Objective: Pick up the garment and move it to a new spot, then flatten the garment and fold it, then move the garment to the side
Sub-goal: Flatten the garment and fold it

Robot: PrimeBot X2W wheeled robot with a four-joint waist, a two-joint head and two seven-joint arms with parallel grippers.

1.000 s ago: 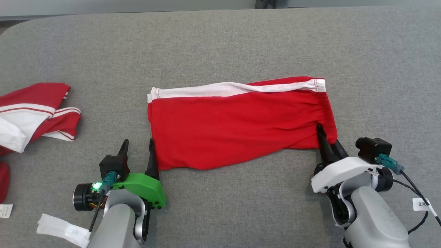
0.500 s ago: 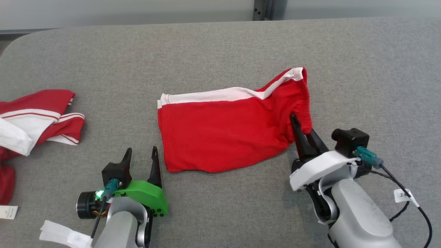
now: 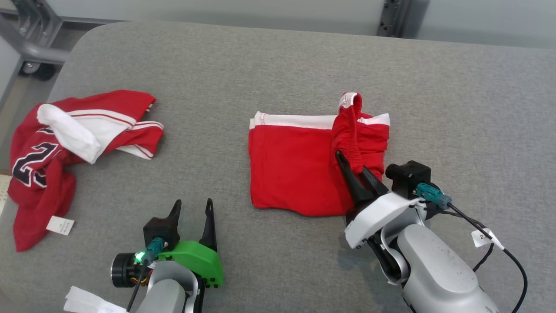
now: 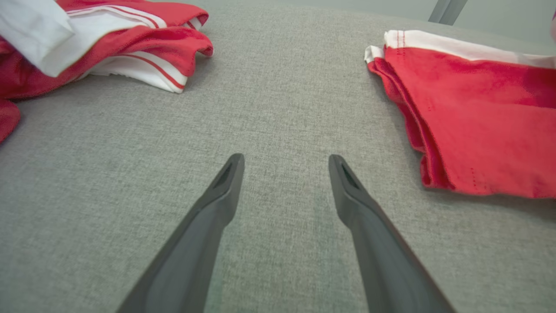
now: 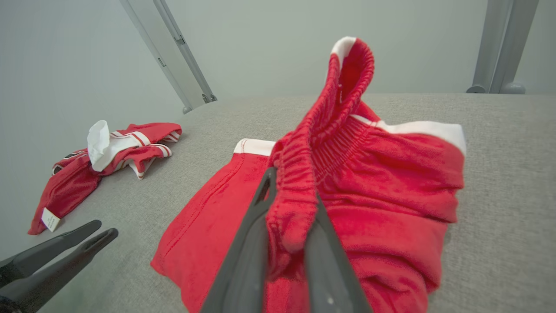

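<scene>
While the left gripper (image 4: 286,163) gapes empty, the right gripper (image 5: 292,191), by its wrist view, pinches the garment's (image 5: 391,187) waistband (image 5: 304,169).

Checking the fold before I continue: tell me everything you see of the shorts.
The shorts are red, soft-looking cloth with a white stripe along the far edge and a gathered elastic waistband. They lie in the middle of the grey table, partly doubled over: the right claw is shut on the waistband, holding that end raised over the flat leg half. The open left claw is clear of them.
</scene>
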